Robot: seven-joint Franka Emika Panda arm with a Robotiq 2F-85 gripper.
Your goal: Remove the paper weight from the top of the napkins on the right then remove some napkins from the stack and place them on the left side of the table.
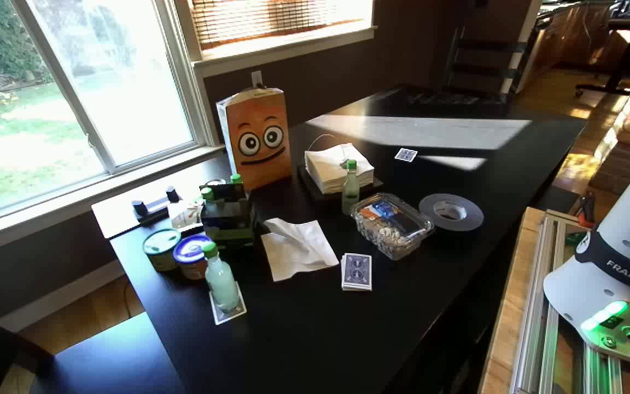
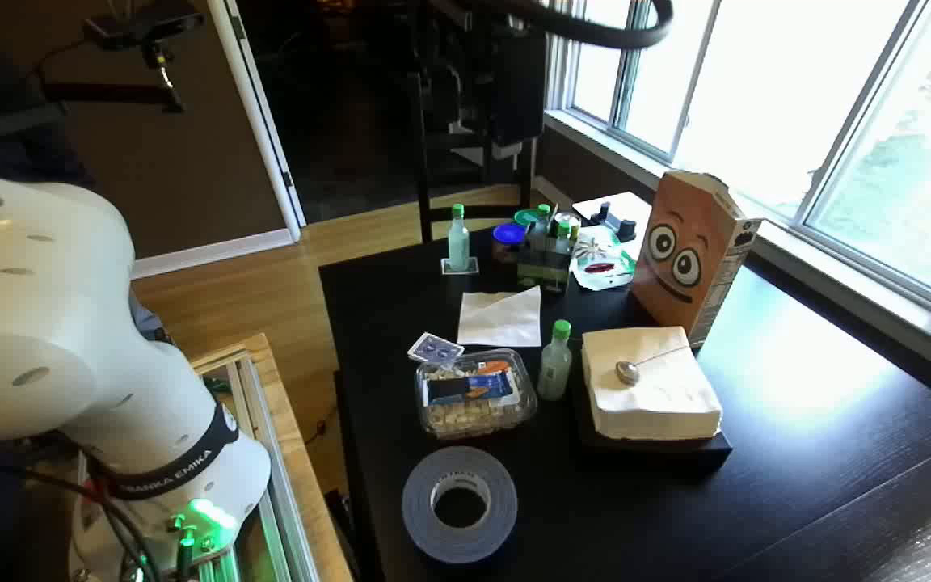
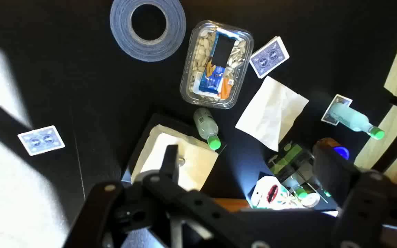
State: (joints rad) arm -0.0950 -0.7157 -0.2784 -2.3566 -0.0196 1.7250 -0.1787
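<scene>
Many napkins (image 2: 659,400), weight (image 2: 627,372) atop, gripper (image 3: 248,155) spread

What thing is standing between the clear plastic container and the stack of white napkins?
A green-capped bottle stands between the plastic container and the napkins; this shows in an exterior view and in the wrist view.

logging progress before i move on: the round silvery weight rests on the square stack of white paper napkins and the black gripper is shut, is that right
Not quite: the black gripper is open, not shut; the wrist view shows its fingers wide apart. The rest holds: the round silvery weight rests on the square stack of white paper napkins.
</scene>
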